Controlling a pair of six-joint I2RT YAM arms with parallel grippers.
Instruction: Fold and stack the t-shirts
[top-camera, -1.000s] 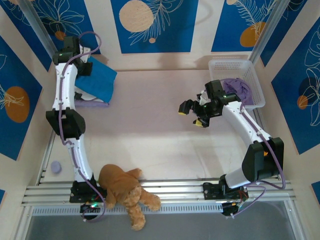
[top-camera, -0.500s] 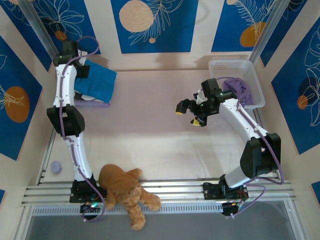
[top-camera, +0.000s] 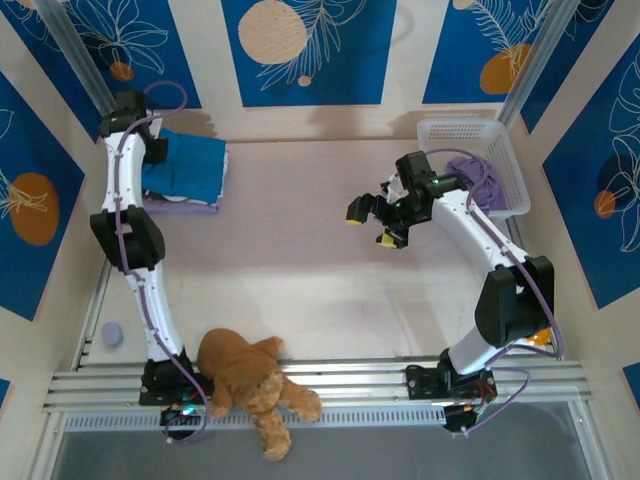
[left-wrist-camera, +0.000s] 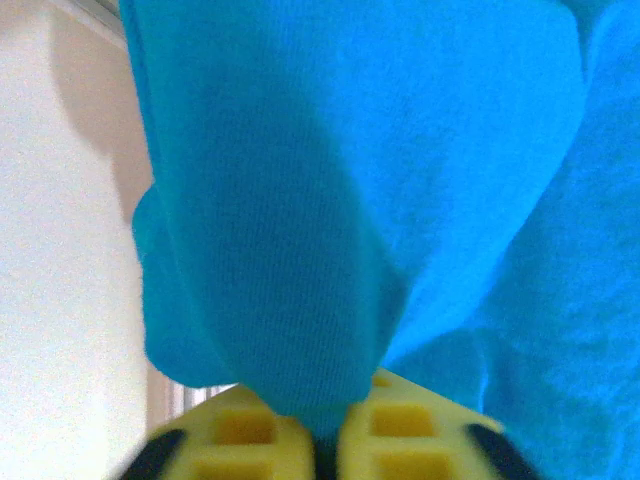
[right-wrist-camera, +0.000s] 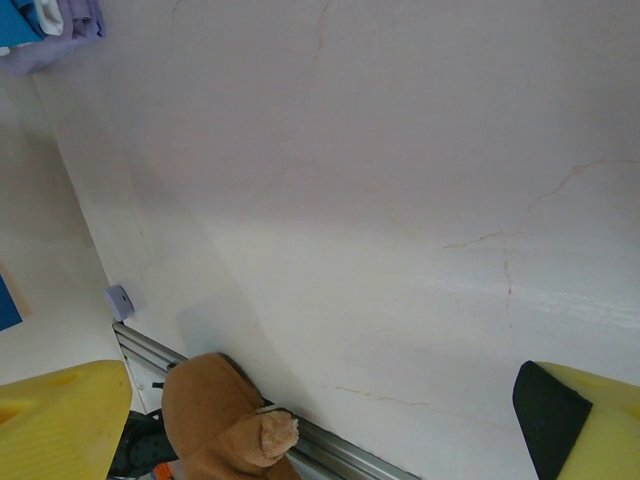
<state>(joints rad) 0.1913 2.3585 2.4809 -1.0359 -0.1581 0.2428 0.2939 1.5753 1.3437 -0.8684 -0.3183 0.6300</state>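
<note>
Left gripper (left-wrist-camera: 322, 445), upper left: nearly closed, pinching teal t-shirt (top-camera: 195, 165) fold. Right gripper (top-camera: 371, 226), centre right: wide open, empty.

I can read no text, label, brand, number or sign anywhere in my views. The blue wall panels (top-camera: 308, 52) carry drawn leaf outlines and round shapes; these are pictures, not letters.
</note>
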